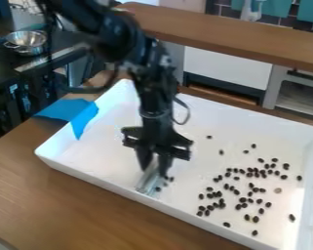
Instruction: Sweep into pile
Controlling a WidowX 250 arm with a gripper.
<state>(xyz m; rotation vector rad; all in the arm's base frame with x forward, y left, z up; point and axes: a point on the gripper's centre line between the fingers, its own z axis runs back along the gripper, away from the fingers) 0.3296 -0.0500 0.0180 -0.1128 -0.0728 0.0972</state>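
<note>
So I'm standing by the table (54, 205), and the gripper (154, 172) is pointing pretty much straight down into a big white tray (87, 174). It's closed on a scraper (147, 182), a shiny greyish strip pinched between the fingertips, with the low end down by the tray floor.

The beans (252, 170) are mostly off to my right of it, well apart from the gripper. Small dark things, loosely scattered with a denser bit in the middle, so not really one tidy pile. One paler bean (278, 190) sits toward the right of the bunch. A few strays (171, 179) are just beside the scraper on its right side; can't tell if any of them touch it.

Edge-wise, the scraper is right up near the tray's near wall, so it's tight on my side. I can't tell if they're touching. The roomy bits are white tray floor: one stretch behind and left of the gripper, another between the strays and the main bunch. Over on the right, some beans lie near the right wall and a couple are close to the near wall. There's also a blue cloth (72, 113) hanging over the tray's left edge, well apart from the scraper.
</note>
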